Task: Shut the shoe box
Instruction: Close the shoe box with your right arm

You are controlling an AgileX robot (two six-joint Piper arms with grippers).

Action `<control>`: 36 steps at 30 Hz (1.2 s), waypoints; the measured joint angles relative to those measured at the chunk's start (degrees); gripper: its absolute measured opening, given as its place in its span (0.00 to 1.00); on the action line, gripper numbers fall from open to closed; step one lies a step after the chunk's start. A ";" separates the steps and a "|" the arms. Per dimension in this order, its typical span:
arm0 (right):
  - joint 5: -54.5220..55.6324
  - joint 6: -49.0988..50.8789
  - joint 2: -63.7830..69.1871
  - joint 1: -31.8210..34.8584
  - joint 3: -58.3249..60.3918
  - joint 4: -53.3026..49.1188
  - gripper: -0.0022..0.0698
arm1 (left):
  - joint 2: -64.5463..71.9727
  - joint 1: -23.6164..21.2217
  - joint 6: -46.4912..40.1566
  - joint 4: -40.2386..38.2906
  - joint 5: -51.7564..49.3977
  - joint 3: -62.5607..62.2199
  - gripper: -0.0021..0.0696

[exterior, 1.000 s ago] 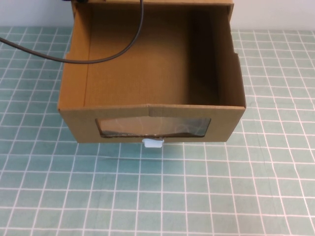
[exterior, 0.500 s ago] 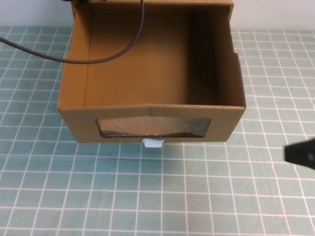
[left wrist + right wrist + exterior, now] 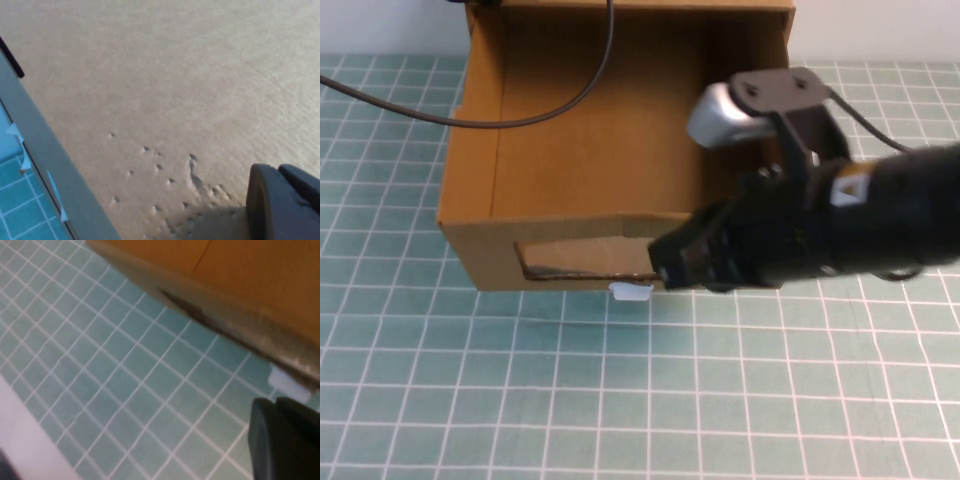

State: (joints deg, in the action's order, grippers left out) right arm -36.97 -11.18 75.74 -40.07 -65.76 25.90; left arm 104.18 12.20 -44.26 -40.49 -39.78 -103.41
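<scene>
The shoe box [image 3: 485, 250] is a brown cardboard drawer, pulled out toward me and open on top. Its clear window [image 3: 580, 258] is in the front, with the small white pull tab [image 3: 630, 292] below it. My right gripper [image 3: 665, 265] is shut and empty. It hangs just in front of the box's front wall, right of the tab, and its arm covers the front right corner. In the right wrist view the box [image 3: 240, 280] and tab [image 3: 287, 382] lie beyond the gripper [image 3: 280, 440]. My left gripper [image 3: 280, 205] is shut close against a cardboard face [image 3: 175, 75]; it is out of the high view.
A black cable [image 3: 520, 120] hangs across the open drawer from the far left. The table is a teal grid mat [image 3: 620, 400]. A grey edge [image 3: 50, 165] and a strip of mat show in the left wrist view.
My right arm has swung in from the right edge to the front of the box and now covers the right part of the window. The box has not moved.
</scene>
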 joint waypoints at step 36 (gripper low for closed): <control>0.88 -0.67 17.83 7.03 -21.42 -1.31 0.01 | 0.00 0.00 0.93 0.00 0.00 0.00 0.02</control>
State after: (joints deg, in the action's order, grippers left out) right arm -36.09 -11.85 93.57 -33.04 -87.18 24.59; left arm 104.18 12.20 -43.33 -40.49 -39.78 -103.41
